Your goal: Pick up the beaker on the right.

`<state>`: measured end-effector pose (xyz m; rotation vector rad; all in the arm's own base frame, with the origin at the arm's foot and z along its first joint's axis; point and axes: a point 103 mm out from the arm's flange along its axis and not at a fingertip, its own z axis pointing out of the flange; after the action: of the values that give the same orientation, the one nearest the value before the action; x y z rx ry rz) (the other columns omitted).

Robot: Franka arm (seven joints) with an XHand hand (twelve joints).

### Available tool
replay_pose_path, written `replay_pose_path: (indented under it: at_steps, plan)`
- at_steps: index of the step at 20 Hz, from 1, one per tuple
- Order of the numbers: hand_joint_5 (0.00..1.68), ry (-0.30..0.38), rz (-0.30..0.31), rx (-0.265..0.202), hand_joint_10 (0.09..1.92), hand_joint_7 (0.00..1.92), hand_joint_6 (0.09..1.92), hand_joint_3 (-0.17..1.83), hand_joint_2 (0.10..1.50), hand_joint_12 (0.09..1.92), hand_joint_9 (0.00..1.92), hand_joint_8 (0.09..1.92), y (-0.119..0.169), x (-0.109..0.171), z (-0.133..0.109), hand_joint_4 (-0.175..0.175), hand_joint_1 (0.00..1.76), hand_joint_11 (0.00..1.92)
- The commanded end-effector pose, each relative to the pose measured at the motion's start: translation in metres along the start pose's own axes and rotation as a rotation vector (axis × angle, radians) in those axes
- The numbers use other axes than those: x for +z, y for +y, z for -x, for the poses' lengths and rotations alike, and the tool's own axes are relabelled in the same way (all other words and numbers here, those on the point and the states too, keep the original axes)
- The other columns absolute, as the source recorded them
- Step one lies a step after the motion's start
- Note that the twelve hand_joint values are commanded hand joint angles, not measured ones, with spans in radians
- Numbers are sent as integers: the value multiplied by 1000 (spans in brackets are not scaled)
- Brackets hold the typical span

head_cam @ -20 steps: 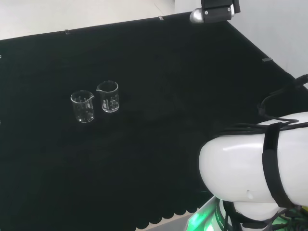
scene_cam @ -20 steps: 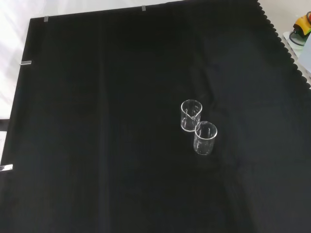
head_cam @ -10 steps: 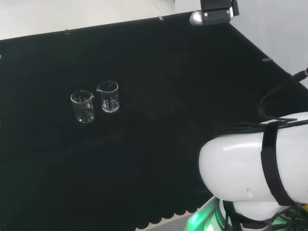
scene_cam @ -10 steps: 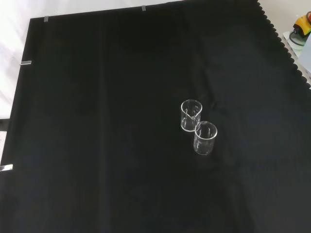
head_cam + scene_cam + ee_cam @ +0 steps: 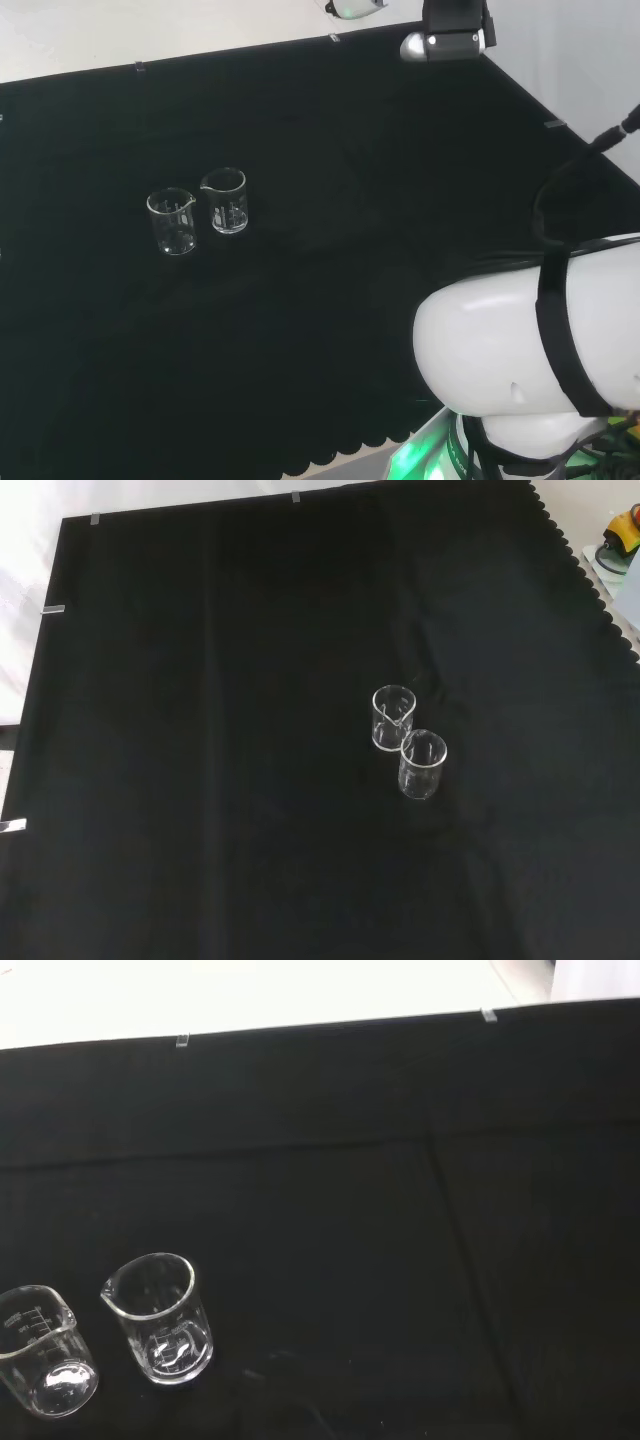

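Two small clear glass beakers stand upright on the black cloth, just beside each other, perhaps touching. In the head view the right beaker (image 5: 226, 201) stands slightly farther back than the left beaker (image 5: 172, 221). In the front view the right one is the upper of the pair, above and left of the other. Each has a pouring spout and printed graduations, and both look empty.
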<state>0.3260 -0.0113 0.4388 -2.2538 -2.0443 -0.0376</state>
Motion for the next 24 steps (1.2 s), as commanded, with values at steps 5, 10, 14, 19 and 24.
replay_pose_path:
  at_steps: [5, 10, 14, 19, 24]
  plan:
    - [345, 102, -32, -34, 457, 230, 87, 853, 956, 921, 231, 301, 52, 37, 5, -24, 275, 0]
    - [342, 141, -53, -73, 467, 227, 87, 853, 954, 922, 228, 307, 91, 55, -3, -25, 277, 0]
    - [340, 158, -68, -90, 471, 226, 87, 853, 953, 923, 226, 310, 114, 71, -5, -25, 279, 0]
    - [339, 153, -110, -95, 476, 226, 87, 853, 952, 925, 226, 315, 133, 96, -7, -26, 282, 0]
    - [340, 193, -131, -104, 481, 225, 87, 854, 951, 927, 226, 319, 145, 113, -9, -27, 284, 0]
